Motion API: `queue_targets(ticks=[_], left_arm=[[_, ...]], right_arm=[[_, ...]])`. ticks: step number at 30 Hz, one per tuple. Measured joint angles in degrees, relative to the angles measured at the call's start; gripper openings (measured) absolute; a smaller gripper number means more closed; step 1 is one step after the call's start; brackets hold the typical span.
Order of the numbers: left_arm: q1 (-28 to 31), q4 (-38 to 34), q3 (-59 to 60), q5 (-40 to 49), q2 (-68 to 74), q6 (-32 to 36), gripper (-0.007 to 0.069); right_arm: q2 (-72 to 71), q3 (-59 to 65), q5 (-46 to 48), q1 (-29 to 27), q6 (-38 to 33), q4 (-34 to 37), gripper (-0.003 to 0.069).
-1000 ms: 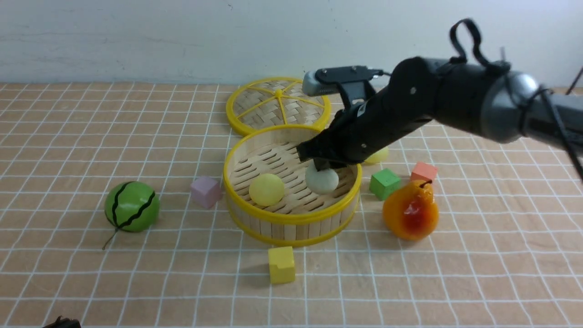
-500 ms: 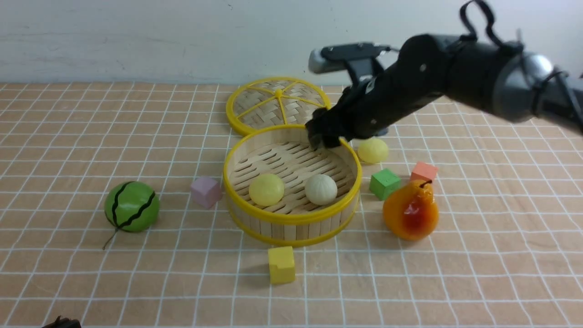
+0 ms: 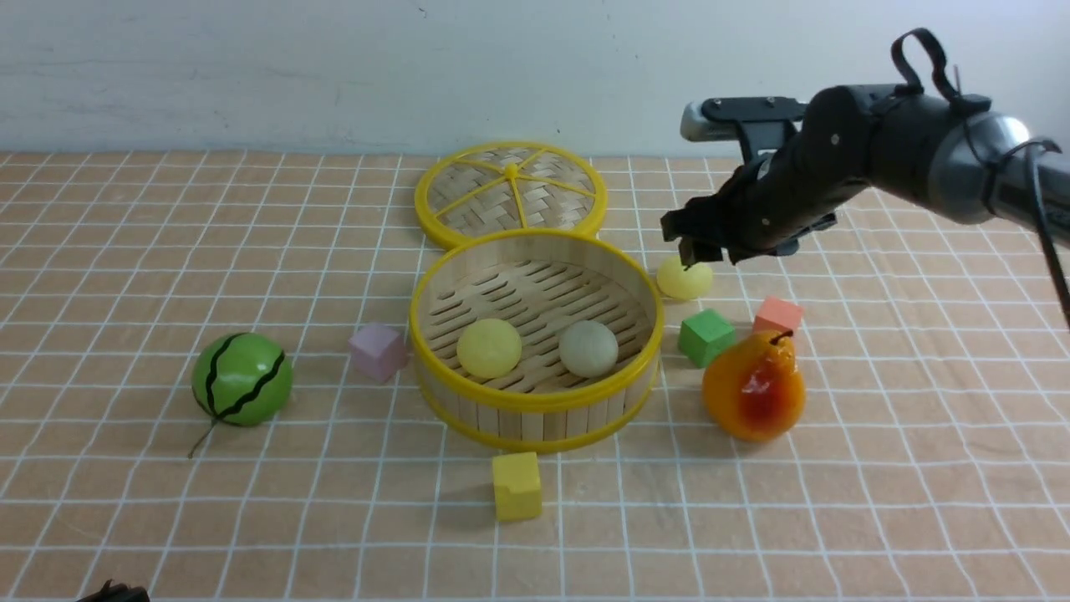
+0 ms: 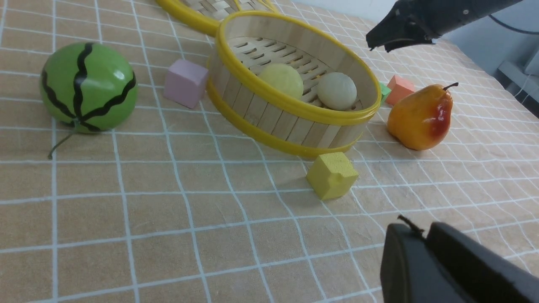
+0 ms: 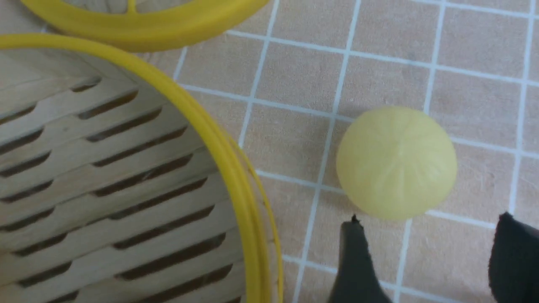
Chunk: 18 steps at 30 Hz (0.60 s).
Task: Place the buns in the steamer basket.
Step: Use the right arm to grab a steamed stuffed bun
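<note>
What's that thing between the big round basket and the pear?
A green cube sits between the steamer basket and the pear. The front view shows it clearly; the left wrist view shows only its corner.

The steamer basket (image 3: pixel 535 418) looks wooden, the pear (image 3: pixel 754 386) glossy.

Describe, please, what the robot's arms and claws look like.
The right arm is a black shell with a silver-grey round joint and a looped black cable. The right claw has matte black tapered fingers; the left claw is black too.
</note>
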Motion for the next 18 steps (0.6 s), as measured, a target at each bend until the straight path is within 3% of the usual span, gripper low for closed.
queue_targets(ticks=[12,18], left_arm=[[0.0,0.0,0.0,0.0,0.0,0.0,0.0068],[0.0,0.0,0.0,0.0,0.0,0.0,0.0072]], right_arm=[[10.34,-12.31,-0.69,-0.05,0.08,0.05,0.0408],[12.86,-12.78,-1.36,-0.43,0.13,-0.81,0.0343]])
